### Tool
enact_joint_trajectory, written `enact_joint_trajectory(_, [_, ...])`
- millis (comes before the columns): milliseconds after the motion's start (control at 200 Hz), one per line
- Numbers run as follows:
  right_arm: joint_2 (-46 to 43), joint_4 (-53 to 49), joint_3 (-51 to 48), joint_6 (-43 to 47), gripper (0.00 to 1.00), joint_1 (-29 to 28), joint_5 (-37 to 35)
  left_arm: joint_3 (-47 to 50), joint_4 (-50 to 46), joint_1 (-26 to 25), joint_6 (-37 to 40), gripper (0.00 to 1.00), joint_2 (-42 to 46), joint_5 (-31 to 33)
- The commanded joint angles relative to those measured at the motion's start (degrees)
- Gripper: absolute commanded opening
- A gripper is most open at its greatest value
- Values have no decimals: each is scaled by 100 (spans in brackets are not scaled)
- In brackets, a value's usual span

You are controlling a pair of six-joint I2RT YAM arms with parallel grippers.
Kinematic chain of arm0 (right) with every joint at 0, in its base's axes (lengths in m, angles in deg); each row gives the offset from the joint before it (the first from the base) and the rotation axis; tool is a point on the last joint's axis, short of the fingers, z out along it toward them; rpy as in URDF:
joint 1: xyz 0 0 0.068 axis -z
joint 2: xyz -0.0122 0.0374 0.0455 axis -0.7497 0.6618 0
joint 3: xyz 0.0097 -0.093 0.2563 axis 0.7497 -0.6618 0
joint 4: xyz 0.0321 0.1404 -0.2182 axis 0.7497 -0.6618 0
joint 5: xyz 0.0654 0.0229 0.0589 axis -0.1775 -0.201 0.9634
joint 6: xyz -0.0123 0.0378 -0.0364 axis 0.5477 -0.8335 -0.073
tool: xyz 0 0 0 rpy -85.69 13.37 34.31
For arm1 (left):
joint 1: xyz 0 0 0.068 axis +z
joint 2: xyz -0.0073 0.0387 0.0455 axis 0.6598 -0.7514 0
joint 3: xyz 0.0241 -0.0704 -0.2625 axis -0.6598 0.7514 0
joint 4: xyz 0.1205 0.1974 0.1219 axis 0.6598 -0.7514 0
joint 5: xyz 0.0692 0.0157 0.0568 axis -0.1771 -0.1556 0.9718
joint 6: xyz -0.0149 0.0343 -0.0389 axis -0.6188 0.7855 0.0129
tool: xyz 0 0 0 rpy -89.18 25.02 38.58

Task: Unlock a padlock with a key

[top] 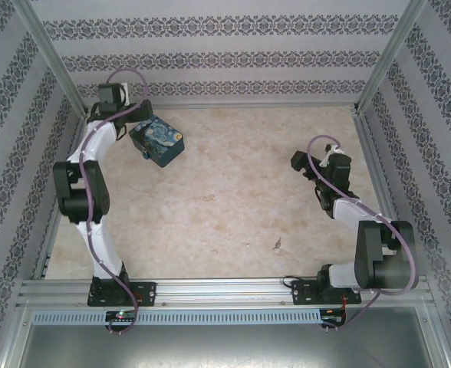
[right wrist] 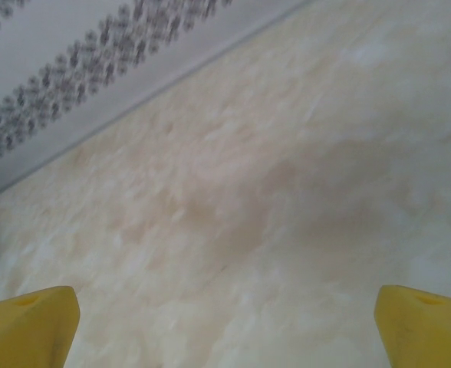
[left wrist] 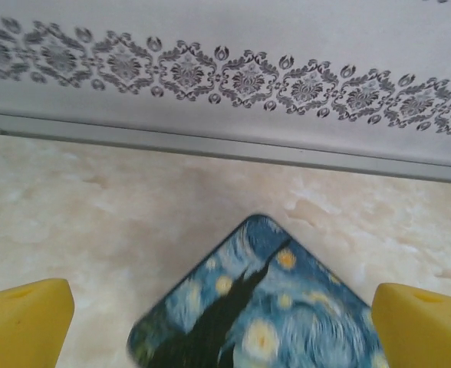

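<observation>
The blue-and-yellow night-sky box (top: 158, 142) lies at the back left of the table, and its corner (left wrist: 264, 307) points away between the yellow fingers of my left gripper (left wrist: 222, 310). That gripper (top: 139, 125) hovers open at the box's back-left edge, holding nothing. I cannot make out the padlock; a small pale spot on the box's left side (top: 143, 152) is too small to tell. A tiny dark brownish key (top: 276, 244) lies on the table front of centre. My right gripper (top: 297, 160) hangs open over bare table (right wrist: 225, 307), well behind the key.
The marble-look table (top: 225, 192) is fenced by patterned walls and a metal frame rail (left wrist: 210, 146) close behind the box. An aluminium rail (top: 225, 290) runs along the near edge by the arm bases.
</observation>
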Motion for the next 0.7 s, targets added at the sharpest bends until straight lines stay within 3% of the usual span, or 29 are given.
enact_joint_trajectory(0, [50, -79, -19, -529, 98, -208, 706, -1364, -1952, 163, -87, 100, -997, -778])
enact_joint_trajectory(175, [376, 428, -212, -1459, 98, -488, 1484, -3410, -2956, 244, 101, 100, -2421, -1212])
enact_joint_trajectory(395, [442, -96, -96, -1501, 98, -1105, 1111, -3349, -2863, 194, -10, 100, -2633, -2354])
enact_joint_trajectory(545, [403, -1177, 213, -1283, 98, -1625, 318, -2469, -2945, -71, 268, 99, -2056, -2826])
enact_joint_trajectory(695, [368, -799, 5, -1529, 98, -1918, 591, -182, -1828, -297, -13, 99, -660, -3090])
